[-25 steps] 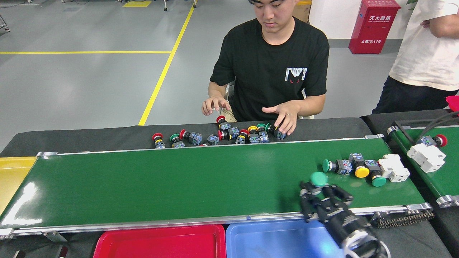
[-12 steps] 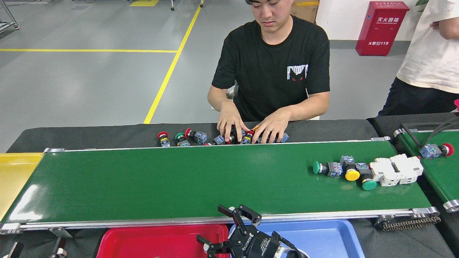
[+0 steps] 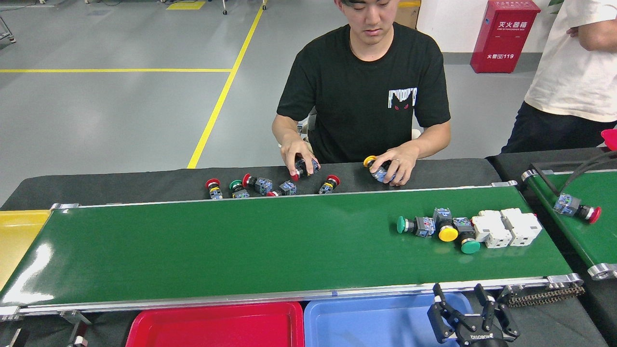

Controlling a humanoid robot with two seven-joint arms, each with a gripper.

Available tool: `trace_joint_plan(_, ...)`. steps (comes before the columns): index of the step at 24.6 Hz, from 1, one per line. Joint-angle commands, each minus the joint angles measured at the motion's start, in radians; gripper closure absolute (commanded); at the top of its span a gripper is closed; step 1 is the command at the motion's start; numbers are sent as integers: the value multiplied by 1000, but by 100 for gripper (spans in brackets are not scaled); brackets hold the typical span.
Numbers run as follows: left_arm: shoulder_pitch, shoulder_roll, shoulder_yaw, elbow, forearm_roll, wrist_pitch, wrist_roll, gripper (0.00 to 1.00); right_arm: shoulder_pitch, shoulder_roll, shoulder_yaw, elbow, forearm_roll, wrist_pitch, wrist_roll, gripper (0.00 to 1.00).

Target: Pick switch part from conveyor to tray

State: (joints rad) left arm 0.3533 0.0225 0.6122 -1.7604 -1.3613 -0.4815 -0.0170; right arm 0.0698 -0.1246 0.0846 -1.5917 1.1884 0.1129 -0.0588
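Observation:
The conveyor (image 3: 241, 246) runs across the middle of the head view. Near its right end lies a cluster of switch parts: a green-capped one (image 3: 413, 225), a yellow-capped one (image 3: 446, 231), another green-capped one (image 3: 467, 244) and two white blocks (image 3: 506, 226). My right gripper (image 3: 458, 292) is open and empty at the bottom right, by the right end of the blue tray (image 3: 376, 323), just in front of the belt's near rail. The left gripper's fingertips show at the bottom left corner.
A red tray (image 3: 217, 327) lies left of the blue one and a yellow tray (image 3: 19, 236) is at the belt's left end. A seated person's hands (image 3: 393, 166) handle loose switches (image 3: 260, 185) behind the belt. A second belt (image 3: 593, 226) at right carries a red-capped switch (image 3: 576, 208).
A second ago my right gripper held a green-capped switch above the belt. It then opened over the trays and has moved right, empty. The cluster on the belt has shifted left.

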Motion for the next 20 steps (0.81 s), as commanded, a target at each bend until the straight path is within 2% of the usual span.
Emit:
trace_joint_plan(1,-2,11,1,-11,1,1,6,0,-38,-1,21,9,13,27,33,7)
trace_joint_plan(5,-5,11,1,-11,1,1,6,0,-68,0,43,45,43,28,71,7)
trace_joint_plan(12,-7,13,0,-11,1,0,6,0,-150,17,70,134,60,28,73,7)
trace_joint_plan(17,-11,13,-2,-13,2,0,6,0,-174,29,80,165,63,28,82,7)
trace_joint_plan(20,-14,13,-3,-11,2,-2,6,0,-206,51,95,203,66,27,85,7)
